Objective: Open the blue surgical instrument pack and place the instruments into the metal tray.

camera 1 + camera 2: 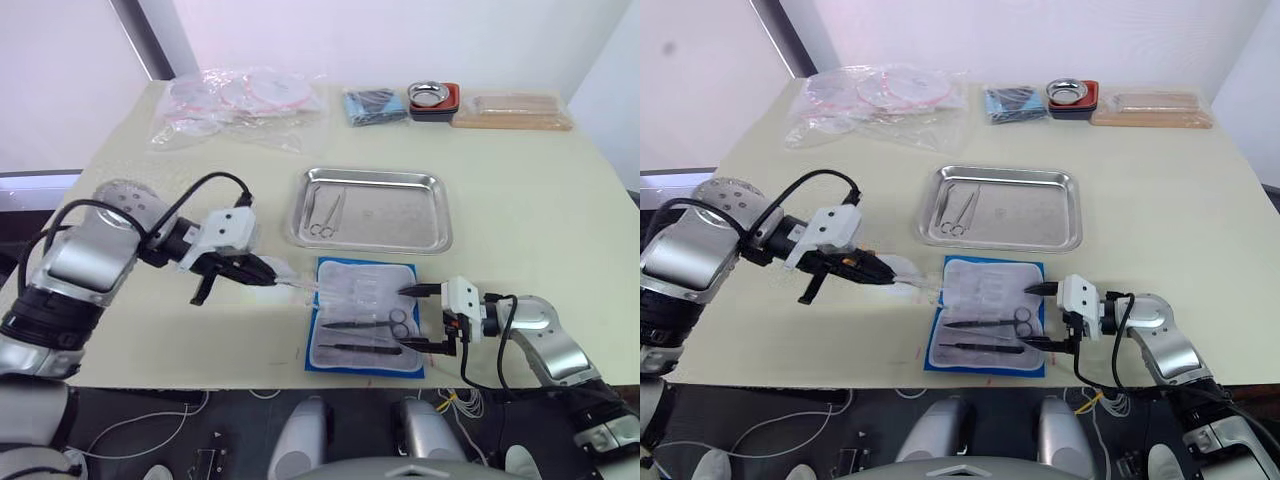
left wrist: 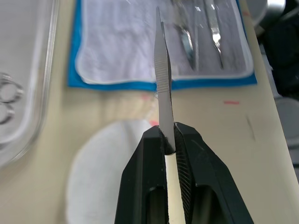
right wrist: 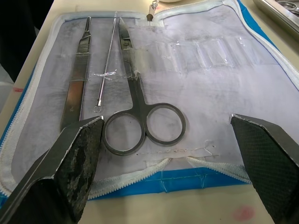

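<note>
The blue surgical instrument pack [image 1: 365, 315] lies unzipped and flat near the table's front edge, pale lining up. Dark ring-handled scissors [image 3: 140, 116], a flat silver handle [image 3: 77, 88] and a thin wire probe [image 3: 106, 65] lie in it. My left gripper [image 1: 265, 270] hovers just left of the pack, shut on slim silver tweezers [image 2: 163, 84] whose tip points toward the pack. My right gripper [image 1: 425, 318] stands open at the pack's right edge, nothing between its fingers. The metal tray [image 1: 400, 215] sits behind the pack with ring-handled scissors [image 1: 325, 215] at its left end.
At the back lie clear plastic bags of round items [image 1: 240, 100], a darker blue bundle [image 1: 375, 105], a small steel bowl [image 1: 432, 97] and a long tan package [image 1: 512, 110]. A pale round patch [image 2: 107, 163] lies on the table under my left gripper.
</note>
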Available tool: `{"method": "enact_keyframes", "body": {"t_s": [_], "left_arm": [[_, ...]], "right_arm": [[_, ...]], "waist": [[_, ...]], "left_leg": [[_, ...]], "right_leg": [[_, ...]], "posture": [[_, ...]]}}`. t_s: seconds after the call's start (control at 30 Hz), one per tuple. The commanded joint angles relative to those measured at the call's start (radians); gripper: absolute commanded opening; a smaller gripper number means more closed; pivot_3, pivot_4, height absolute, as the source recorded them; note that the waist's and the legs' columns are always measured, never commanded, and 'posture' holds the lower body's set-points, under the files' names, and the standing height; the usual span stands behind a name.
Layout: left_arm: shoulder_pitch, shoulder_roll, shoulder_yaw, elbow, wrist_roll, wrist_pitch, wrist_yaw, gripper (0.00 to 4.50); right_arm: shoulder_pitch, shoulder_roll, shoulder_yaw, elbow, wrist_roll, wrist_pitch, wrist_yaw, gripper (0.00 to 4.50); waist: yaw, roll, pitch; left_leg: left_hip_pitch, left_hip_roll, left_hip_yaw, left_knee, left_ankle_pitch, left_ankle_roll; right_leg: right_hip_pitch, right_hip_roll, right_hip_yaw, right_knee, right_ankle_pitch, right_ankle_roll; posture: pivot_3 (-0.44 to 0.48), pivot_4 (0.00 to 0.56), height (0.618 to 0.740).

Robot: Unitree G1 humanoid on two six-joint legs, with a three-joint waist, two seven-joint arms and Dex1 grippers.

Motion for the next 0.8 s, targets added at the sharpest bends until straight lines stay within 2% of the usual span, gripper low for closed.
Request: {"method": "enact_keyframes", "body": {"t_s": [0.03, 0.2, 0.43, 0.8], "left_arm": [[-0.016, -0.049, 0.05, -0.018, -0.018, 0.083, 0.082, 0.05], [-0.039, -0.161, 0.086, -0.051, -0.023, 0.27, 0.272, 0.05], [-0.074, -0.384, 0.149, -0.082, 0.008, 0.498, 0.651, 0.05], [-0.075, -0.705, 0.115, -0.049, 0.165, 0.533, 1.119, 0.05]], "right_arm": [[0.031, -0.01, 0.034, 0.079, -0.057, 0.038, 0.004, 4.5], [0.026, -0.013, 0.033, 0.085, -0.056, 0.036, 0.009, 4.5], [0.027, -0.012, 0.034, 0.086, -0.059, 0.034, 0.01, 4.5], [0.025, -0.011, 0.031, 0.09, -0.059, 0.032, 0.01, 4.5]], "waist": [[0.0, 0.0, 0.0], [0.0, 0.0, 0.0], [0.002, -0.001, -0.001], [0.003, -0.001, -0.001]], "left_leg": [[0.0, 0.0, 0.0, 0.0, 0.0, 0.0], [0.0, 0.0, -0.001, 0.0, 0.001, -0.001], [0.0, -0.001, -0.003, 0.001, 0.002, -0.004], [0.0, -0.003, -0.006, 0.001, 0.006, -0.01]], "right_leg": [[0.0, 0.0, 0.0, 0.0, 0.0, 0.0], [0.0, 0.0, 0.0, 0.001, 0.0, 0.0], [0.0, 0.0, -0.001, 0.002, 0.0, 0.0], [0.0, -0.001, -0.003, 0.006, 0.001, -0.001]], "posture": [[0.0, 0.15, 0.74], [0.0, 0.15, 0.74], [0.0, 0.15, 0.74], [0.0, 0.15, 0.74]]}}
